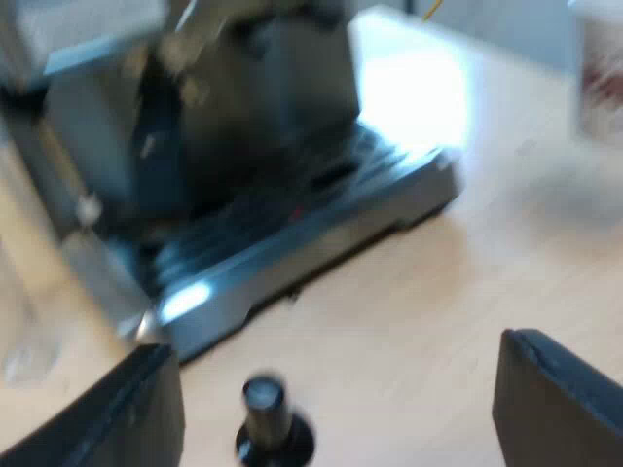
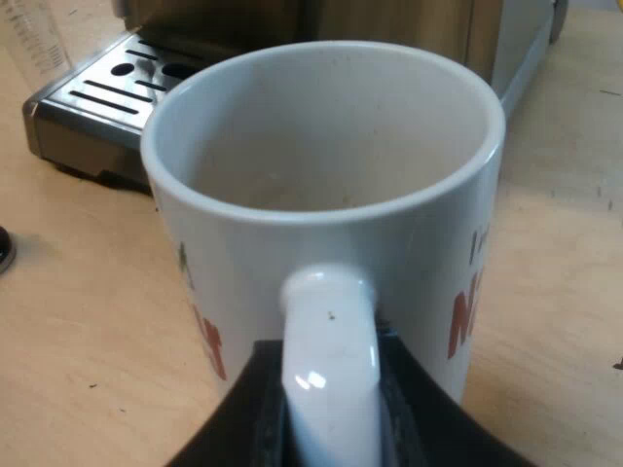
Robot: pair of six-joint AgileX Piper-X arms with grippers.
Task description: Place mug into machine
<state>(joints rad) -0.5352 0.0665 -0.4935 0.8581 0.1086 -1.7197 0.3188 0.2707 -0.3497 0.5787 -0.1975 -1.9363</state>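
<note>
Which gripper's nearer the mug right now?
Right. The right gripper is shut on the handle of the mug; the left gripper hangs open above the tamper by the espresso machine, holding nothing.

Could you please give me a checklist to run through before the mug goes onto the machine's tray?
1. Right gripper shut on the mug by its handle: ok.
2. Mug upright: ok.
3. Mug faces the machine and its tray: ok.
4. Whole tray free for the mug: cannot tell.
5. Left gripper open over the tamper, off the tray: ok.
6. Measuring glass beside the tray, likely off the mug's path: ok.
</note>
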